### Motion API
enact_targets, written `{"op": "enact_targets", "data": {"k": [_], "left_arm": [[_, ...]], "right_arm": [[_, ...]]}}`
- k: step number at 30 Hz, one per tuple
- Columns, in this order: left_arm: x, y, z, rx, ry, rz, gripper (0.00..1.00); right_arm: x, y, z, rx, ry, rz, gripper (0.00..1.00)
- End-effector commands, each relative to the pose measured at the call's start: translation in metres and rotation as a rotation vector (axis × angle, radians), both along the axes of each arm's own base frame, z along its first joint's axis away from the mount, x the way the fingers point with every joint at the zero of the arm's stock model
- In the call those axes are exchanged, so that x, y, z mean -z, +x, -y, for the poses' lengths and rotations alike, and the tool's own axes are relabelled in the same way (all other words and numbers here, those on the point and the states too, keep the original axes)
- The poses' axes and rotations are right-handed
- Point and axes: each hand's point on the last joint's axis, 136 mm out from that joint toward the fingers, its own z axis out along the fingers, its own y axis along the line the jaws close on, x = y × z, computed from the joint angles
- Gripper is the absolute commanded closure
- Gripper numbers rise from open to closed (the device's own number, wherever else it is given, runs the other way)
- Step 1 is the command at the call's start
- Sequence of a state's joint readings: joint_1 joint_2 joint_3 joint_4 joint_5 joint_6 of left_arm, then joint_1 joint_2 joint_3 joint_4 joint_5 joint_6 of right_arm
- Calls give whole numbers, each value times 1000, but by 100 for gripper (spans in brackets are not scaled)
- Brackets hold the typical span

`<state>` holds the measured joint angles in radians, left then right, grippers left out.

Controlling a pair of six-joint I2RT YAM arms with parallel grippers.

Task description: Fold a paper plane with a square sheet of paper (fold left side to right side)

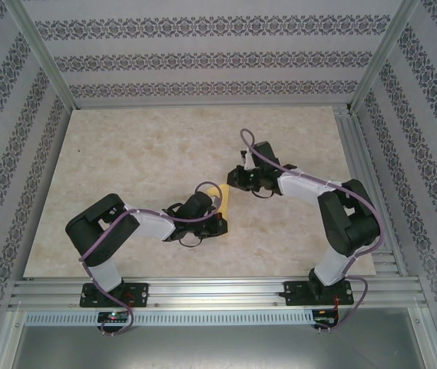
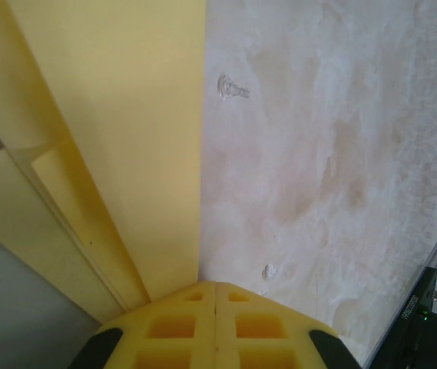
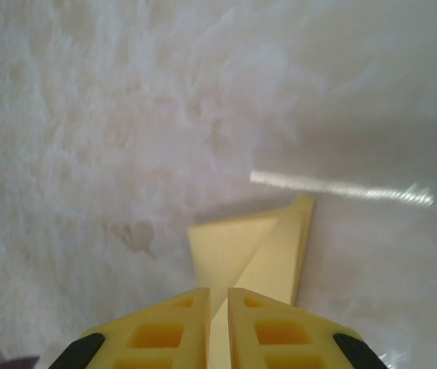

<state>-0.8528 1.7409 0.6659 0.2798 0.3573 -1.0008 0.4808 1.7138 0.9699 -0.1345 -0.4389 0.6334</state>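
Folded yellow-orange paper sheet on beige worktop
Left gripper fingers together at its edge; right gripper hovers over its end.

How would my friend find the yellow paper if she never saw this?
Start at the pale stone-look table. Near its middle, two black robot arms almost meet, and the paper lies between their tips. Unlike the chunky black arms, it is thin, yellow and folded to a point.

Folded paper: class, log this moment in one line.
paper: folded, on table | left gripper: shut, at its edge | right gripper: nearly shut, over it
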Motion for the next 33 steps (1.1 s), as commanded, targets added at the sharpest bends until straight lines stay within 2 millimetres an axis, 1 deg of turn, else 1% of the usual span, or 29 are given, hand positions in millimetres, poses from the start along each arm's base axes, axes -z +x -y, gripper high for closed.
{"op": "enact_targets", "data": {"k": [1,6,8,11,14,19,26,33], "left_arm": [[18,-24,-12,36,77,-72,100],[18,-24,-12,38,79,-74,100],[18,-25,-11,42,79,-74,100],[16,-27,-10,47,77,-71,100],[15,-31,-9,61,77,-74,100],[14,-44,-8,99,90,-90,100],[14,-57,-15,111,110,-105,100],[18,-68,-17,142,124,-124,100]], "right_arm": [[13,-17,-14,-2,33,-56,85],[32,-24,-32,-26,56,-103,85],[44,-24,-33,-24,31,-125,85],[61,-23,-24,2,-33,-152,85],[71,-23,-12,20,-117,-170,85],[77,-23,-4,33,-157,-183,85],[82,-23,-4,36,-164,-191,85],[85,-22,-2,43,-171,-199,85]]}}
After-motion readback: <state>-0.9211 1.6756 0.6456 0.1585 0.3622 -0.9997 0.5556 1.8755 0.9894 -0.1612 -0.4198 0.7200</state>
